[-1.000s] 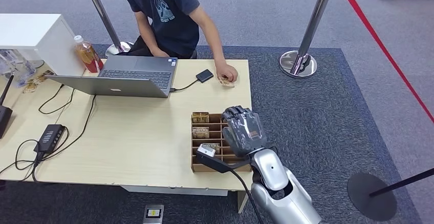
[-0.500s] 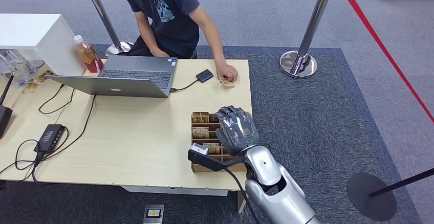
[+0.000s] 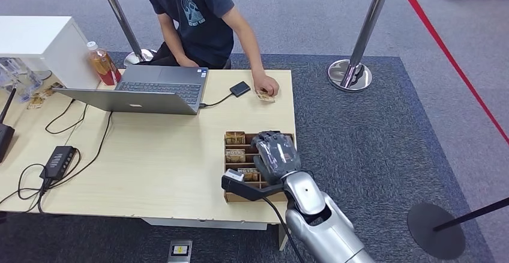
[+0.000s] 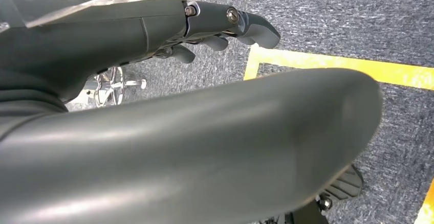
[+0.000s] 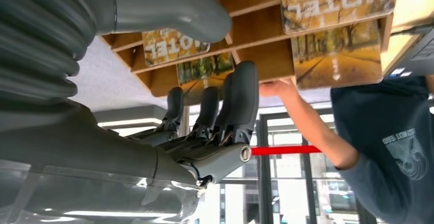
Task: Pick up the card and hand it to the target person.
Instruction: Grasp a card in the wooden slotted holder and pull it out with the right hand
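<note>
A wooden card box [image 3: 227, 150] stands at the table's near right corner, with picture cards [image 3: 235, 155] printed "HOTEL" lying in its slots. My right hand [image 3: 275, 154] hovers low over the box's right half, fingers spread, holding nothing. In the right wrist view its dark fingers [image 5: 236, 98] and thumb [image 5: 174, 4] reach toward the cards [image 5: 338, 55] without gripping one. A seated person [image 3: 195, 11] at the far side rests a hand [image 3: 266, 85] on a loose card [image 3: 265, 97]. My left hand [image 4: 225, 22] hangs over the carpet, holding nothing.
A laptop [image 3: 150, 89], a small black drive [image 3: 240, 89], a drink bottle [image 3: 103, 63] and a power brick [image 3: 60, 158] with cables share the table [image 3: 156, 161]. A chrome stanchion [image 3: 351, 71] with red rope stands to the right.
My right hand has sunk lower and drawn back toward me, now sitting closer over the card box. The person and the loose card have stayed put.
</note>
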Available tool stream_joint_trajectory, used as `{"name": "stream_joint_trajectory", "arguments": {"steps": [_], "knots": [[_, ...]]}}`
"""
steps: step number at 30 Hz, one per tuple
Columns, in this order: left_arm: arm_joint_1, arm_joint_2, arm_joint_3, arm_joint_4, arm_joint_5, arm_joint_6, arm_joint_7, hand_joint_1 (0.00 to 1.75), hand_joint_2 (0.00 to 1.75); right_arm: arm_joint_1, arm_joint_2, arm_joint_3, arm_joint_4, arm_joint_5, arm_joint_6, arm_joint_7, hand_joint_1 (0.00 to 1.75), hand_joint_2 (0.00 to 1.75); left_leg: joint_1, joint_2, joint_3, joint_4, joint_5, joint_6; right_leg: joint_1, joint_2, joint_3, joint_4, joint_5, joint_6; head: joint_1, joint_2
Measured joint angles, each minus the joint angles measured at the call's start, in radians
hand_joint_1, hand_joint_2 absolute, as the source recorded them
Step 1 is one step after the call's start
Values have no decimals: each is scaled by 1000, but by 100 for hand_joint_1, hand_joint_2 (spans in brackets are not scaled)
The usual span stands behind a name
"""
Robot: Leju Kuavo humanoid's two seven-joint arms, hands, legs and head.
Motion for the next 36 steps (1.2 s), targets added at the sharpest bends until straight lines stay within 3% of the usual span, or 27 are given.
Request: {"name": "stream_joint_trajectory", "arguments": {"steps": [36], "knots": [[1,1,-2,0,-29,-21,-4,0,0,56,-18,-71,-19,70,-1,53,84,175,0,0,0,0,0,0,0,0,-1,0,0,0,0,0]]}}
